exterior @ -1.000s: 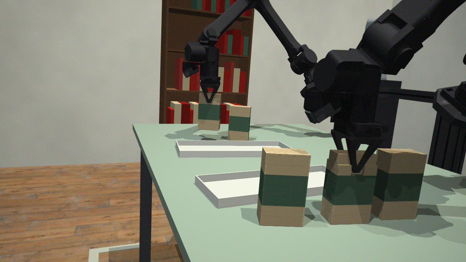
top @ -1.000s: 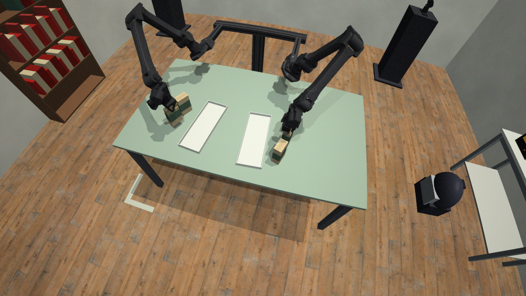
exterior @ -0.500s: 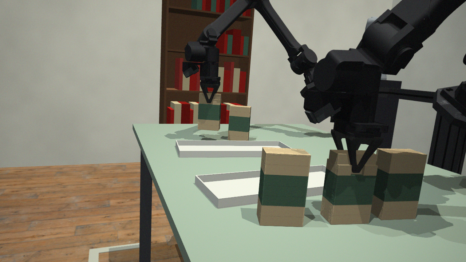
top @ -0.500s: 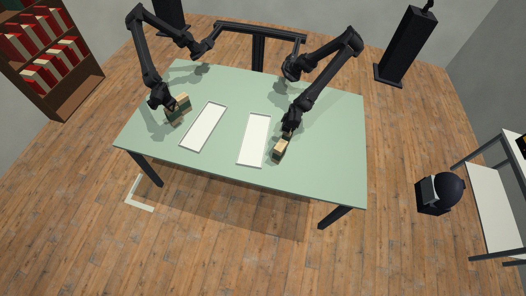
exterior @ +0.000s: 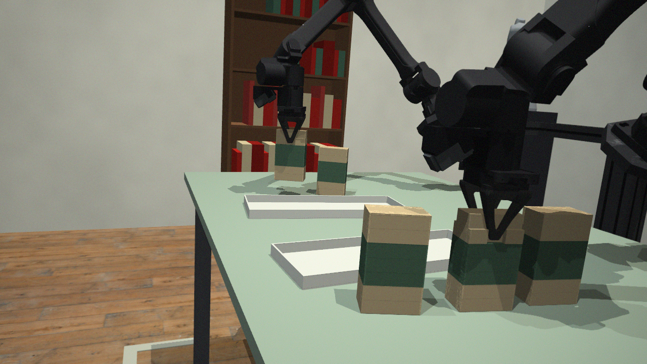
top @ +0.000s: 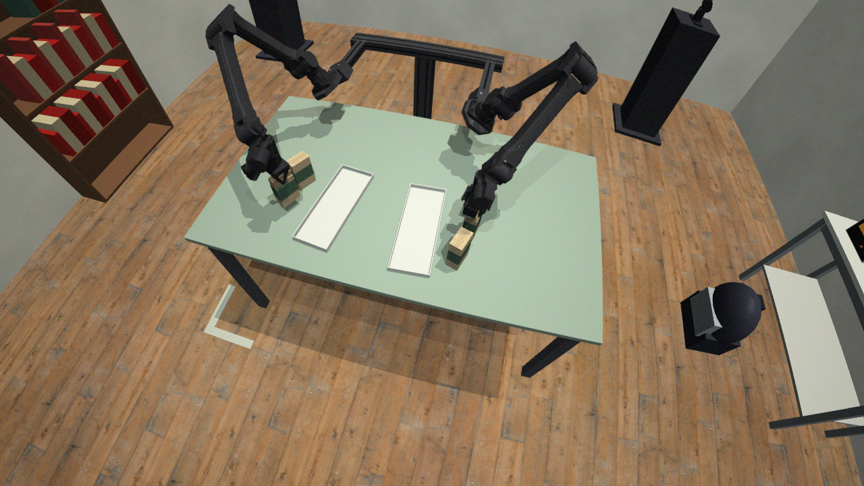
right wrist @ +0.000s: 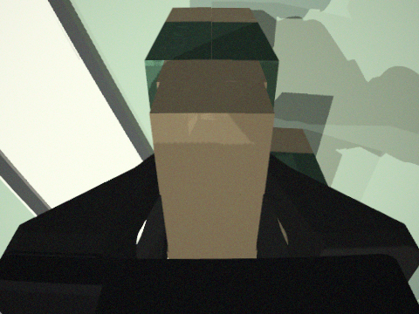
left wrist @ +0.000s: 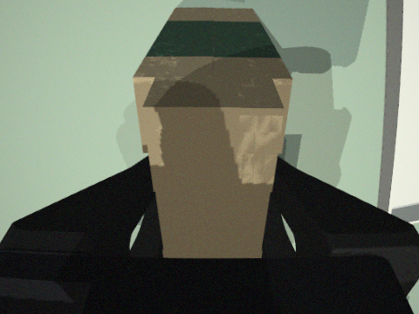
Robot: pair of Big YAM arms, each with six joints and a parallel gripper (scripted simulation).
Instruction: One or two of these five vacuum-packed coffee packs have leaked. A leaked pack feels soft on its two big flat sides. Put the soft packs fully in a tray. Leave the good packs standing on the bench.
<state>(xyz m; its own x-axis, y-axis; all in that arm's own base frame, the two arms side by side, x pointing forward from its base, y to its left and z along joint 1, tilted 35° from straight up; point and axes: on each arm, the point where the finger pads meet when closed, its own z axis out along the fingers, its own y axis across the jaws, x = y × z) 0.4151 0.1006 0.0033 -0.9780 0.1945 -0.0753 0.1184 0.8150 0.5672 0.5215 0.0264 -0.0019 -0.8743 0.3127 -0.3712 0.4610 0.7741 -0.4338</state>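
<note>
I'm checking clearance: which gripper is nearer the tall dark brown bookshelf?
Right. The right gripper is over the bookshelf end of the pale green bench; the left gripper is farther across.

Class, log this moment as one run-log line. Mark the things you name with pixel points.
left pincer (top: 472, 216) (exterior: 495, 237) (left wrist: 214, 174): shut on standing pack (top: 470, 226) (exterior: 483, 267) (left wrist: 214, 218) | right pincer (top: 283, 177) (exterior: 289, 140) (right wrist: 212, 174): shut on raised pack (top: 287, 193) (exterior: 289, 155) (right wrist: 214, 214) | trays (top: 333, 207) (top: 416, 229) (exterior: 316, 214) (exterior: 316, 264) (left wrist: 406, 87) (right wrist: 52, 109): no packs

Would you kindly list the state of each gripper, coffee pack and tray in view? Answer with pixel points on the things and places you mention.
Left jaws (top: 472, 216) (exterior: 496, 236): shut on a tan-and-green block-shaped coffee pack (top: 470, 226) (exterior: 483, 263) (left wrist: 214, 214), standing
Right jaws (top: 282, 179) (exterior: 289, 139): shut on a matching pack (top: 286, 193) (exterior: 289, 155) (right wrist: 211, 201), raised
Three other packs (top: 459, 243) (top: 304, 171) (exterior: 393, 263) (exterior: 552, 259) (exterior: 332, 172) (right wrist: 301, 165): upright, unheld
Two white rectangular trays (top: 332, 208) (top: 416, 229) (exterior: 293, 206) (exterior: 325, 261) (left wrist: 410, 87) (right wrist: 44, 87): empty
Softness: cannot tell
</note>
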